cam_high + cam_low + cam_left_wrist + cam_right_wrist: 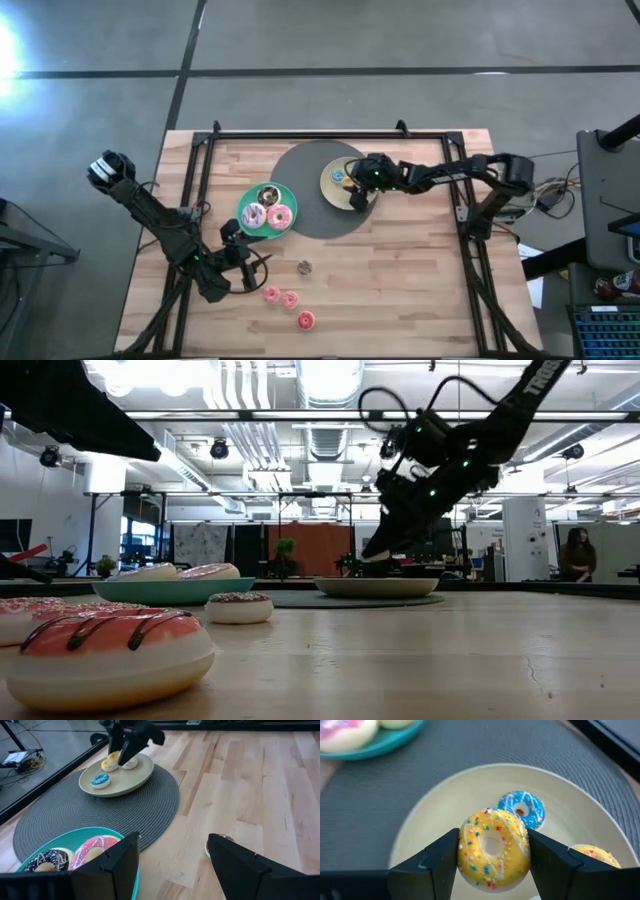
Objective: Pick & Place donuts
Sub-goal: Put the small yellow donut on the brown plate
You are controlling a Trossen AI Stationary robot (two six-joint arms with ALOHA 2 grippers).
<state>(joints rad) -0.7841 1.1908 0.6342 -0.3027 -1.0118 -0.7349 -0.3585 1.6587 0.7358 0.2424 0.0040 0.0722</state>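
a yellow sprinkled donut [493, 847] is pinched between the fingers of the right gripper [493, 851], which is poised over the pale-yellow plate [440, 810] on the round grey mat [300, 215]. a blue-iced donut [521, 810] is already lying on that plate, and the edges of another yellow one [595, 855] and a third donut are seen beside it. on the teal plate [248, 228] three larger donuts are held: a brown one [268, 194], a pink-and-white one [254, 214] and a pink one [279, 214].

left on the bare wood are three small pink or red donuts [288, 299] near the front edge and one small brown donut [305, 266] between them and the mat, so the task is judged roughly half done, with the held one not yet released.

the left gripper [172, 857] is seen well above the table near the teal plate's front rim, its fingers spread with nothing between them.

open wood is available to the right of the loose donuts and in front of the mat. room is tighter on the pale-yellow plate, where the held donut is close to the three already placed, and the last red donut is judged near the table's front edge.
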